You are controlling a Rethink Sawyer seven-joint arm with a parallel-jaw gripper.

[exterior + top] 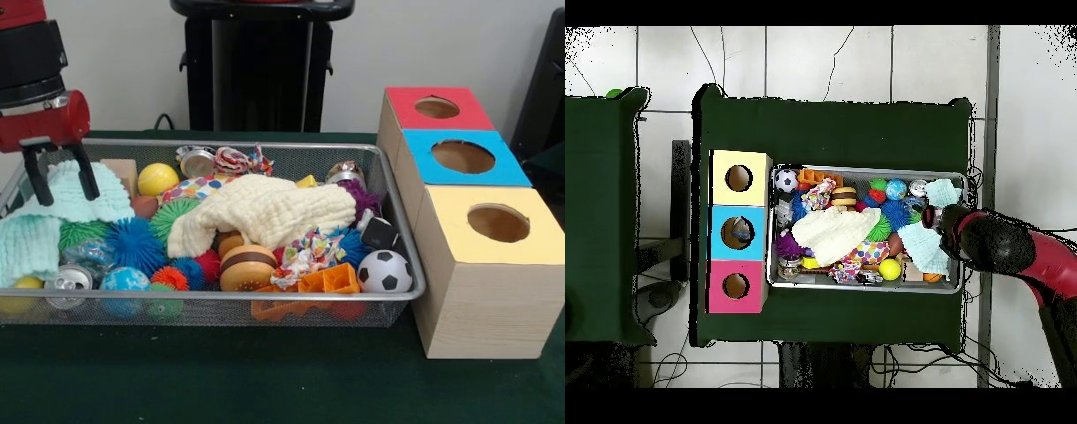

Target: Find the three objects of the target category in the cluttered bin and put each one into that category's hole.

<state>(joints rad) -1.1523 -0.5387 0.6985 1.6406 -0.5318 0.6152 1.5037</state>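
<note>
Three boxes lined up beside the wire bin [399, 265]: red box [437, 108] at the back, blue box [463, 157] in the middle, yellow box [496, 223] nearest the camera, each with a round hole on top. All on the green desk [265, 380]. Packed bin. Down at the left end, the tool [60, 185], its two black fingers spread open, tips just above a pale mint cloth [66, 201], nothing gripped between them. Cream knitted cloth [265, 212] draped across the middle, hiding whatever lies under it. Yellow ball [157, 178] near the far wall, just right of the tool. Soccer ball [385, 271] at the near right corner, close to the yellow box. Toy burger [248, 268] at the near wall, with an orange plastic piece [328, 283] to its right. Spiky balls in blue [137, 243], green [172, 216] and red [169, 277] crowded left of centre. Small globe ball [124, 281] and a tin can [71, 281] at the near left. From above, red and black arm [1005, 245] reaching in over the bin's right end, tool over the mint cloth there. Can't tell from here which things belong to the target category.
</note>
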